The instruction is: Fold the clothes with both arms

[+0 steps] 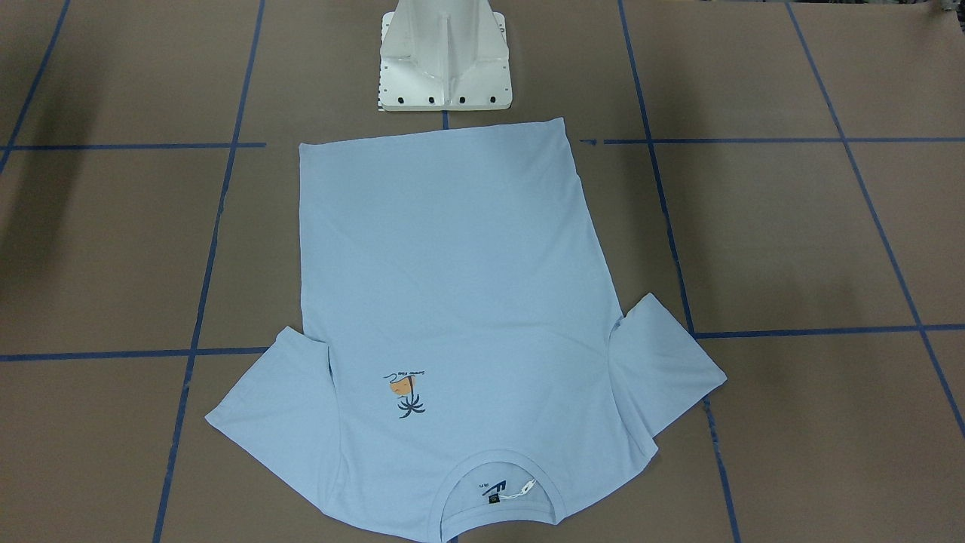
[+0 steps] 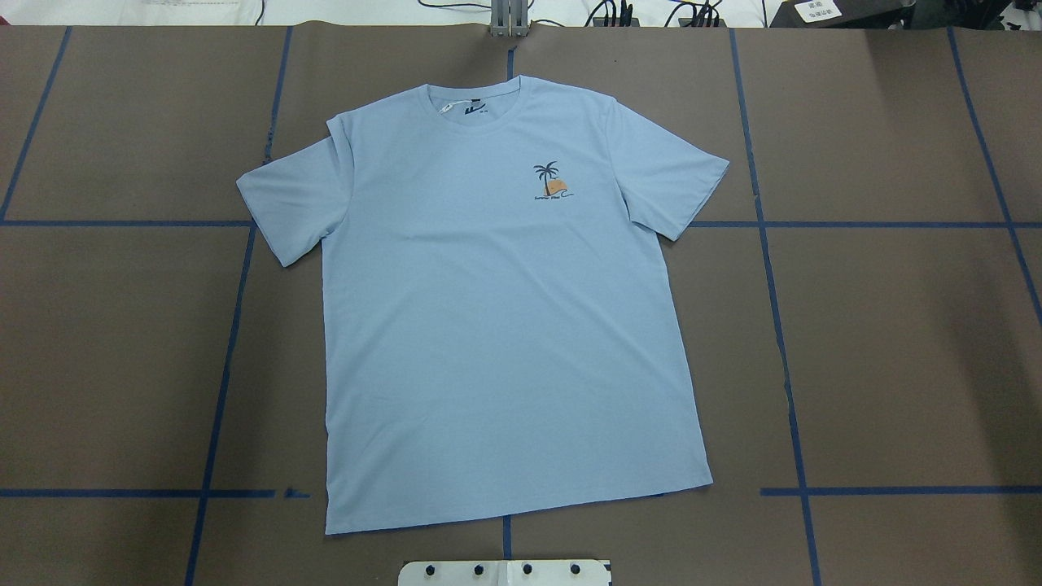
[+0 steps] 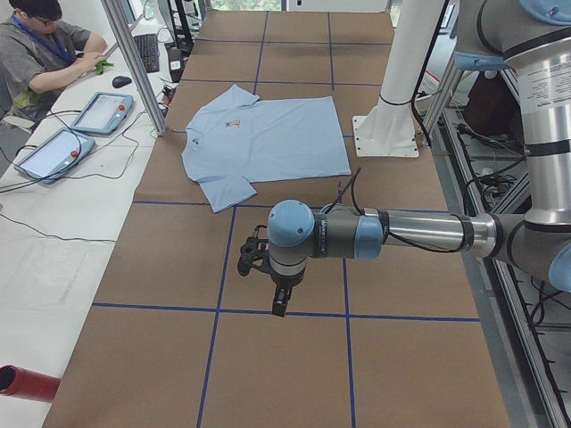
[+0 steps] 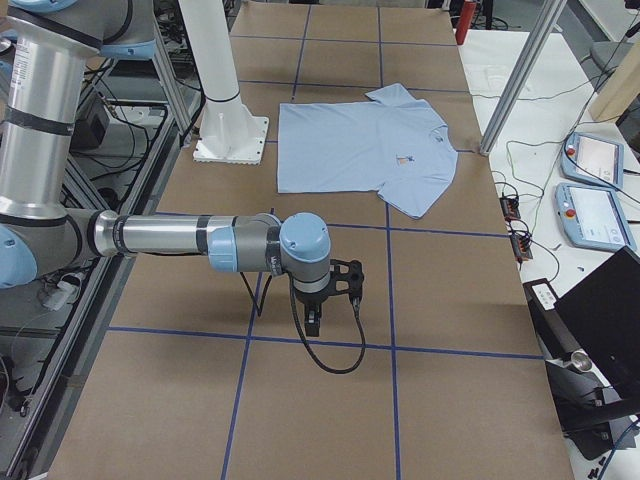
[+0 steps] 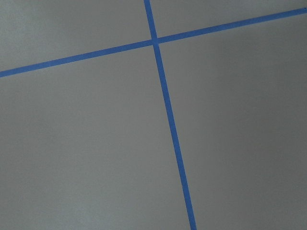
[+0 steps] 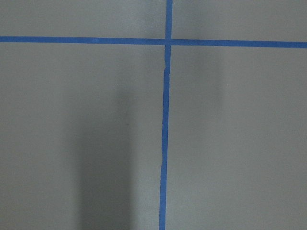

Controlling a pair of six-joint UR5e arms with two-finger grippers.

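Note:
The light blue T-shirt (image 2: 488,325) lies flat and face up on the brown table, with its collar away from the robot and both sleeves spread. Its palm print (image 2: 551,181) and neck label (image 2: 472,110) show. In the front-facing view the shirt (image 1: 452,264) fills the middle. My left gripper (image 3: 281,303) hangs over bare table far from the shirt (image 3: 268,138). My right gripper (image 4: 315,322) hangs likewise at the other end, away from the shirt (image 4: 360,145). I cannot tell whether either gripper is open or shut. Both wrist views show only table and blue tape.
The white pedestal base (image 1: 445,68) stands just behind the shirt's hem. Blue tape lines (image 2: 773,325) grid the table. A person (image 3: 45,53) sits at a side bench with tablets (image 3: 103,111).

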